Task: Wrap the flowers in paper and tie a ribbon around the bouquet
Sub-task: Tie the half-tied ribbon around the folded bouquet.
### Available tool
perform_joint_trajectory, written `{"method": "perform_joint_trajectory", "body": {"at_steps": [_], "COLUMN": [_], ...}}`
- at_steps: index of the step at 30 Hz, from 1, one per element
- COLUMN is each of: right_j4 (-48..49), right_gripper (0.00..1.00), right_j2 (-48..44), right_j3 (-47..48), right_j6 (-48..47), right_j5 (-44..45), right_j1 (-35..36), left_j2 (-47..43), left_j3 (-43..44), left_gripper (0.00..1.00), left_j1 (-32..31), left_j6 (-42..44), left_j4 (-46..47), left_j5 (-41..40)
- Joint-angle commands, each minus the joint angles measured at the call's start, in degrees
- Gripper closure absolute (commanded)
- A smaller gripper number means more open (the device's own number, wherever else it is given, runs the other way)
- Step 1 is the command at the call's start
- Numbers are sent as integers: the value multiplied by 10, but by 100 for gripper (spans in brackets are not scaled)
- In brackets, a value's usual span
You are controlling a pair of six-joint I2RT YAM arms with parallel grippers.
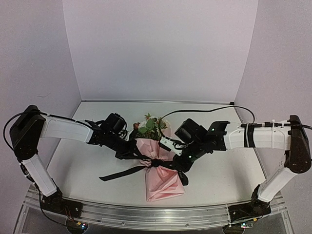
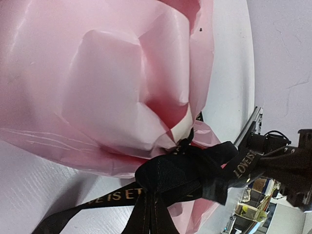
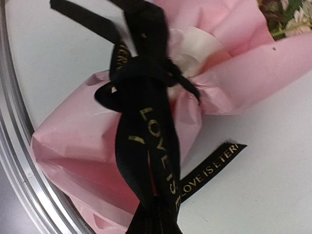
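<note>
The bouquet [image 1: 163,187] lies flat on the table [image 1: 219,180] between the two grippers, with its cinched waist directly between them. The left gripper [image 1: 126,150] sits at the left edge of the paper [image 1: 146,148], closed on a strand of the ribbon [image 1: 155,162]. In its own wrist view the black strands cross just above the fingers, which show at the bottom edge. The right gripper [image 1: 184,161] is just right of the knot and is also pinched shut on a ribbon strand, which runs taut from the knot to it (the gold lettering reads "LOVE IS ETER…"). The flowers [image 1: 150,126] and their leaves poke out of the cone's mouth, beyond both grippers on the far side. The pointed end of the cone lies nearer the arm bases. One loose ribbon tail trails across the table to the near side of the left gripper. A shorter tail lies just on the near side of the right gripper.
</note>
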Motion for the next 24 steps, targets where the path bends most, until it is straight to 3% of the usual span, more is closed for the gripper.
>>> {"method": "perform_joint_trajectory", "body": {"at_steps": [1,18,24], "right_j4": [-13,-49,-128], "right_gripper": [100,100,100], "right_j2": [10,38,57], "right_j3": [23,-4,44], "right_j6": [76,101,92], "right_j5": [-51,-65,9], "right_j1": [-39,-57,-51], "left_j2": [-32,-152,-152], "left_j3": [-18,-101,-119], "left_gripper": [100,100,100], "left_j1": [2,4,6], "left_j6": [0,-8,-19], "left_j4": [11,55,51], "left_j5": [-44,-207,-212]}}
